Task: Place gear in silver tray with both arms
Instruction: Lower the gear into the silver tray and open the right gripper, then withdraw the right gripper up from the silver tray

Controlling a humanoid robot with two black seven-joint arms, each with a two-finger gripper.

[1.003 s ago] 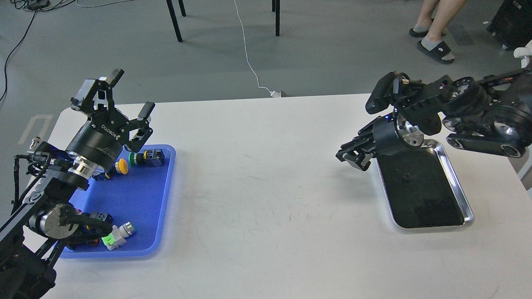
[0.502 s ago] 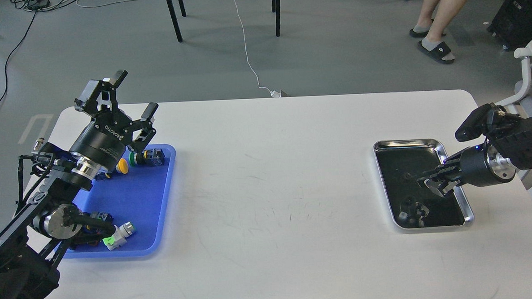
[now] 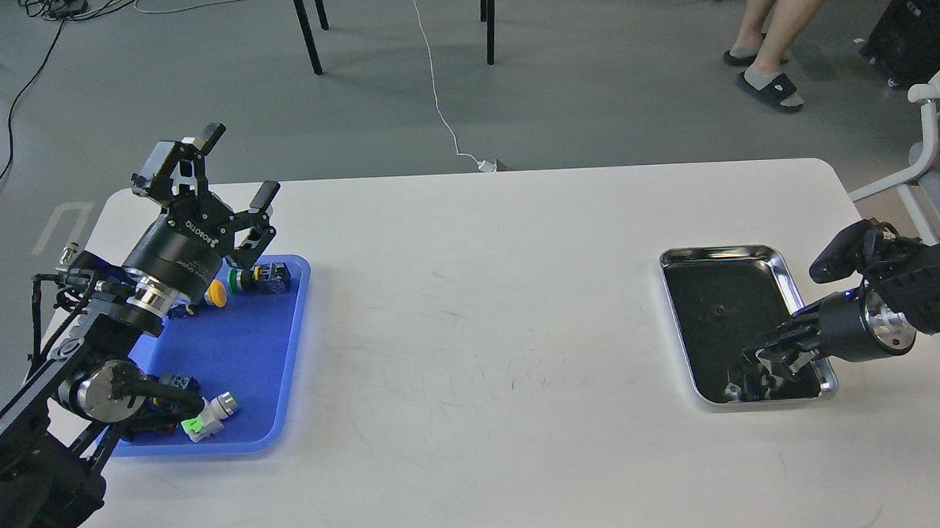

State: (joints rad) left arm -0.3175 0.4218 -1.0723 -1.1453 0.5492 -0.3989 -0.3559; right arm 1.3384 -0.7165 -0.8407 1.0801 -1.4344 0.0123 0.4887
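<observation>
My right gripper (image 3: 768, 360) hangs low over the near right corner of the silver tray (image 3: 799, 322), pointing leftward; its jaws are dark against the tray's dark bottom, and I cannot tell how far open they are or whether they hold anything. A small dark speck (image 3: 716, 311) lies on the tray's bottom toward the far end; it may be the gear, but it is too small to confirm.

My left gripper (image 3: 230, 179) is raised above the far end of the blue tray (image 3: 272, 368), jaws spread wide and empty. The yellow and green button parts (image 3: 237, 286) lie just beside it.

Judgement: the placing appears at or near its end. To do it well, I should release only while low over the tray's bottom, lift the right arm clear of the polished rim without nudging the tray on the desk (image 3: 473, 335), and keep the left arm parked.
</observation>
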